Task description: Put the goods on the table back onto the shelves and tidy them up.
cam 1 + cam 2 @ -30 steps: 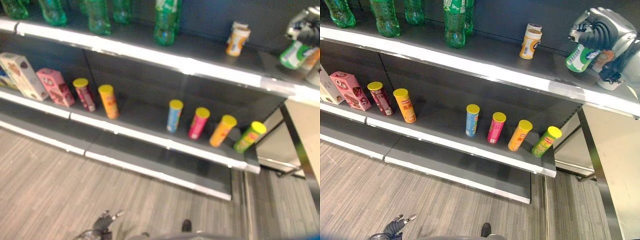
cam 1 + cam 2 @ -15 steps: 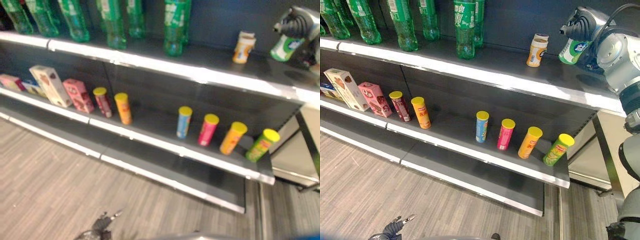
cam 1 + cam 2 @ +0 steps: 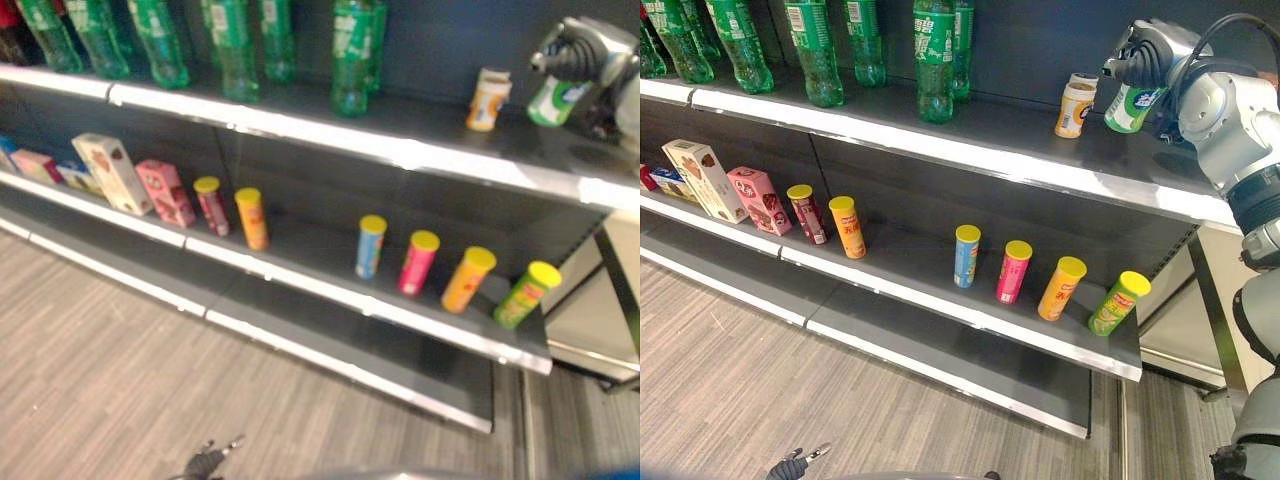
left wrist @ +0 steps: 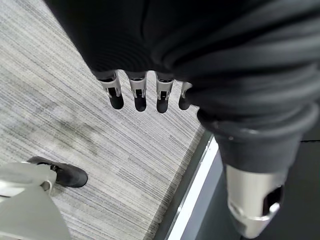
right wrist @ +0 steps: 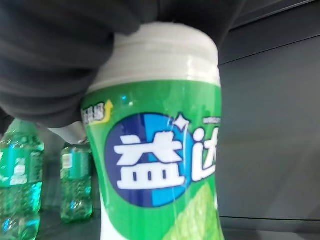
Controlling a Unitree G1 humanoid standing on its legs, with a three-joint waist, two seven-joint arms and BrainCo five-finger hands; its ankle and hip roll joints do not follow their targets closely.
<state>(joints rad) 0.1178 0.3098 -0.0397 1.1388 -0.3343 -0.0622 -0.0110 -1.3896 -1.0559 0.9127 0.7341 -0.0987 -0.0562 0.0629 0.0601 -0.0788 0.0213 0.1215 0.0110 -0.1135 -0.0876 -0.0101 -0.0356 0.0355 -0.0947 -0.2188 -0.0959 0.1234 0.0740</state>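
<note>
My right hand (image 3: 1152,52) is raised over the right end of the top shelf (image 3: 1040,150), shut on a green-and-white jar (image 3: 1130,106) with a white lid. The jar (image 5: 160,150) hangs upright from that grip, a little above the shelf board. Just left of it an orange-and-white jar (image 3: 1075,104) stands on the same shelf. My left hand (image 3: 795,465) hangs low over the floor with straight fingers (image 4: 140,97) and nothing in it.
Several green bottles (image 3: 935,55) line the top shelf to the left. On the middle shelf stand several coloured tubes (image 3: 1015,270), with boxes (image 3: 705,180) at the left. A pale table (image 3: 600,310) sits past the shelves' right end.
The camera has swung, shifting the whole picture. My right hand has carried the green jar left, closer to the orange-and-white jar. The left hand still hangs by the floor.
</note>
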